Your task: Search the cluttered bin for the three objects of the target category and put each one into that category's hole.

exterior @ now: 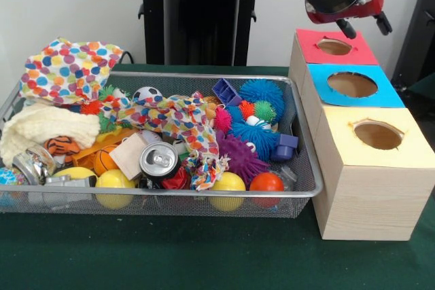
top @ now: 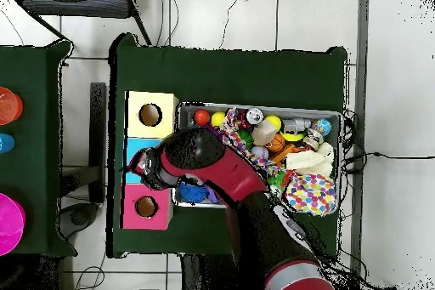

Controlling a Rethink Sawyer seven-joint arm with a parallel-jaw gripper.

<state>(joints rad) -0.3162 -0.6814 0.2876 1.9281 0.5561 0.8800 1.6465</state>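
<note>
At the left of the front view we see the bin (exterior: 307,168), which takes up most of the left and middle of the frame on the green table (exterior: 170,256). It is full of clutter. A dotted cloth (exterior: 68,69) hangs over its upper left corner and a cream cloth (exterior: 41,127) lies below it. Near the front rim there are yellow balls (exterior: 114,181), a can (exterior: 159,159) and an orange ball (exterior: 266,182). Further right, in the bin's right part, lie blue spiky balls (exterior: 262,93) and a purple spiky toy (exterior: 239,157).

To the right of the bin stands a row of three boxes. The hole (exterior: 334,46) is in the red top, at the upper right of the frame, behind the blue and yellow tops.

The end effector (exterior: 365,26) hangs just above and to the right of the hole. Its fingers stand apart and nothing is between them, so it is released.
</note>
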